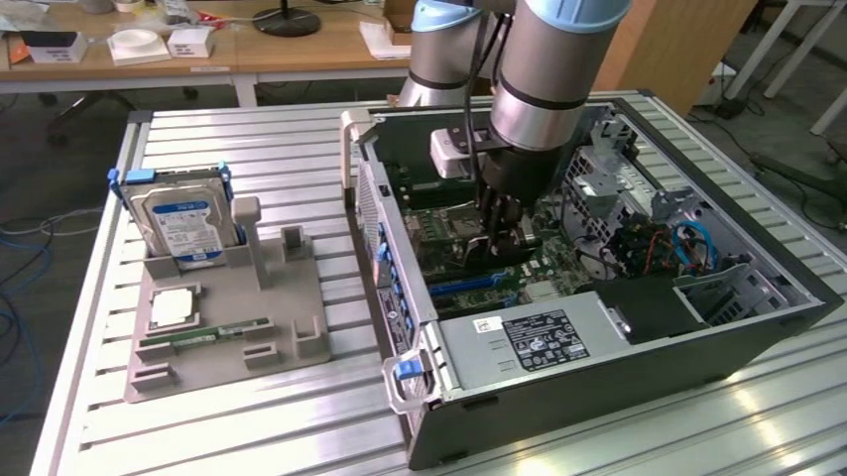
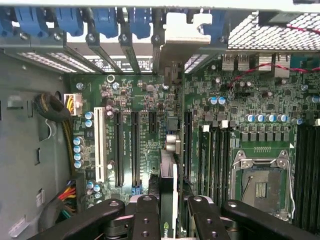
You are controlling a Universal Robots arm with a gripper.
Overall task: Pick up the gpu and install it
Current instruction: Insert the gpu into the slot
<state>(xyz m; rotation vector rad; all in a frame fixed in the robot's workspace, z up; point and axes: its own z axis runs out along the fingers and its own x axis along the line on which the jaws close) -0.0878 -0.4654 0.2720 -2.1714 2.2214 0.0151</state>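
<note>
The gpu (image 2: pixel 168 192) stands on edge inside the open computer case (image 1: pixel 636 377), over the motherboard (image 2: pixel 145 95), its silvery bracket (image 2: pixel 182 37) by the rear slot openings; the hand (image 2: pixel 172 220) pinches it between its fingers (image 2: pixel 145 220); whether the card is seated, I cannot tell; on the surface (image 1: pixel 265 139) beside the case, a hard drive (image 1: pixel 185 223) stands in a grey holder (image 1: pixel 265 317).

- Table (image 1: pixel 265 149): silvery metal top of parallel ribbed slats, level, with glare on the nearer slats.
- Grey moulded tray (image 1: pixel 285 297): lies flat on the table toward the exterior view's left and has upright posts and recesses.
- Black computer case (image 1: pixel 622 377): lies on its side on the table, open face up, just beside the tray on the exterior view's right.
</note>
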